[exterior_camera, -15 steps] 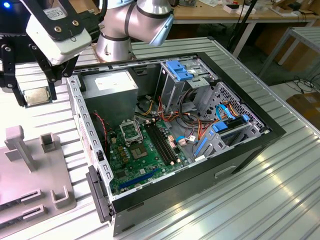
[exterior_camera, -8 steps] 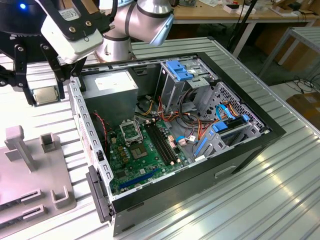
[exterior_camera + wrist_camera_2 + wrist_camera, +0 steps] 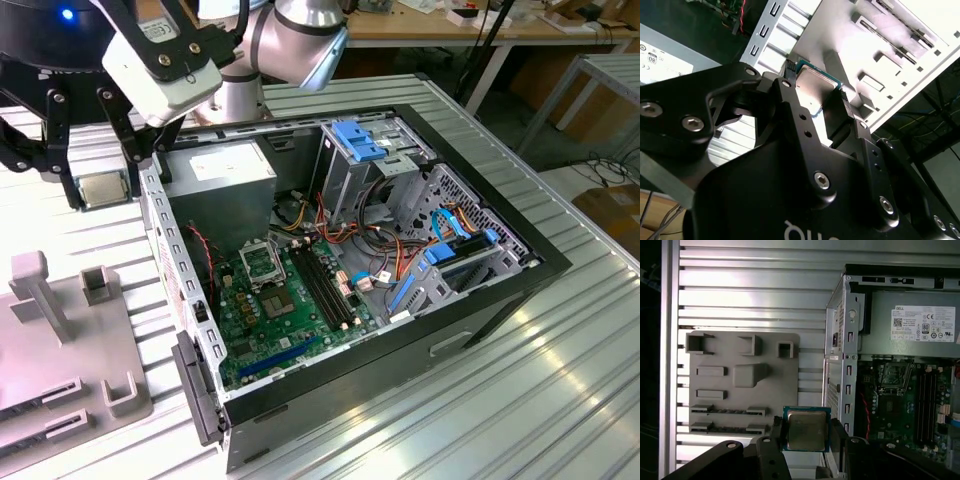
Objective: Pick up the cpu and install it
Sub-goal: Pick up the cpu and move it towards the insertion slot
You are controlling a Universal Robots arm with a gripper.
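The cpu (image 3: 102,188) is a small square chip with a silver-grey top and a thin greenish rim. My gripper (image 3: 104,180) is shut on it, one black finger on each of two opposite edges. It hangs above the slatted table, just outside the open computer case on the exterior view's left. Both wrist views show the cpu (image 3: 806,429) (image 3: 815,82) pinched between the fingers (image 3: 836,432). The square black socket (image 3: 262,262) with its metal frame lies on the green motherboard inside the case, well away from the chip; the first wrist view has the socket (image 3: 894,375) too.
The case's metal rear wall (image 3: 165,235) stands between the gripper and the motherboard. A grey power-supply box (image 3: 222,172) lies beside the socket, with long black memory slots (image 3: 325,285) and cable bundles nearby. A grey fixture plate (image 3: 60,340) lies on the table at the exterior view's left.
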